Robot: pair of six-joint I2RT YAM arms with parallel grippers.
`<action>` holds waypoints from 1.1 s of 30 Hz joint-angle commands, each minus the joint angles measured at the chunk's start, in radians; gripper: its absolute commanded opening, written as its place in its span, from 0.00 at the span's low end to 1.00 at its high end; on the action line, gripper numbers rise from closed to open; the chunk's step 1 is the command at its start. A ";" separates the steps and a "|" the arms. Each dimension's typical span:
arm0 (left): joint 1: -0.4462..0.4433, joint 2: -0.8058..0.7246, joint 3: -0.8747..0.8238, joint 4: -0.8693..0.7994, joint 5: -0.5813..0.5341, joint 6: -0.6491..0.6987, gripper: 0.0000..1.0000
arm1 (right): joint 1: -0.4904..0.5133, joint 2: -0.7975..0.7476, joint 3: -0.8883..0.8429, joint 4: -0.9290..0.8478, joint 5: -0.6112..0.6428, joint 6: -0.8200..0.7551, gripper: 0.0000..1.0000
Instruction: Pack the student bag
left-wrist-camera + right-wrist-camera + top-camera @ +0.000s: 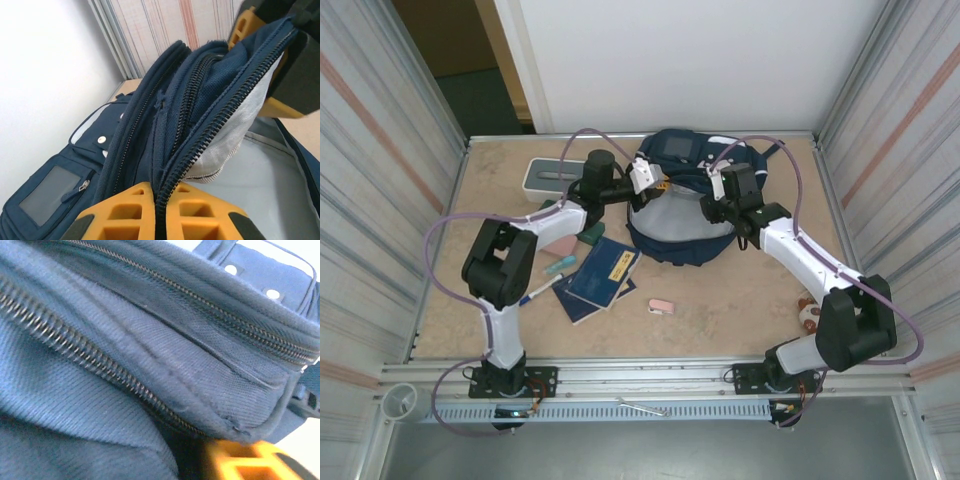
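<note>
Your left tool [160,205] was pinched shut on the rim of the student bag [675,150]; your right tool [272,47] was closing on the opposite rim.

We've got one way in: the student bag [676,246] gapes pale from above, between the left gripper [646,183] clamped on its left rim and the right gripper [717,207] at its right rim. Books [604,276] and a pen [560,266] crowd the table [740,290] front left; beyond a pink eraser [661,307], front right holds a plush toy.
</note>
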 commanded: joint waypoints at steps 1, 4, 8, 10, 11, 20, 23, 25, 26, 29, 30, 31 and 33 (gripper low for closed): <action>-0.029 0.051 0.081 0.102 -0.006 -0.041 0.03 | 0.029 -0.036 0.016 -0.037 0.024 0.041 0.15; -0.034 0.096 0.122 0.104 -0.083 -0.071 0.11 | 0.055 -0.076 -0.008 -0.069 0.059 0.091 0.09; -0.034 0.102 0.125 0.097 -0.149 -0.093 0.26 | 0.052 -0.086 -0.026 -0.082 0.114 0.139 0.07; -0.033 0.069 0.091 0.093 -0.200 -0.111 0.45 | 0.037 -0.061 -0.015 -0.088 0.131 0.153 0.05; -0.034 0.046 0.068 0.085 -0.221 -0.117 0.53 | 0.030 -0.049 -0.009 -0.089 0.134 0.154 0.05; -0.028 -0.282 -0.228 -0.085 -0.512 -0.353 0.81 | -0.039 0.060 0.068 -0.025 -0.082 0.138 0.02; -0.024 -0.401 -0.321 -0.179 -0.642 -0.484 0.82 | -0.039 0.098 0.081 -0.054 -0.115 0.138 0.09; -0.010 -0.473 -0.376 -0.270 -0.689 -0.576 0.83 | -0.033 0.107 0.073 -0.095 -0.109 0.159 0.27; 0.002 -0.511 -0.410 -0.312 -0.688 -0.618 0.84 | -0.032 0.107 0.066 -0.127 -0.101 0.177 0.38; 0.033 -0.608 -0.481 -0.481 -0.705 -0.739 0.88 | -0.030 0.077 0.057 -0.252 -0.066 0.239 0.61; 0.042 -0.637 -0.502 -0.539 -0.698 -0.772 0.88 | -0.026 0.056 0.052 -0.289 -0.057 0.255 0.66; 0.047 -0.660 -0.520 -0.590 -0.684 -0.789 0.89 | -0.018 0.033 0.046 -0.310 -0.053 0.268 0.70; 0.049 -0.701 -0.565 -0.674 -0.645 -0.814 0.88 | 0.025 -0.018 0.027 -0.319 -0.091 0.305 0.79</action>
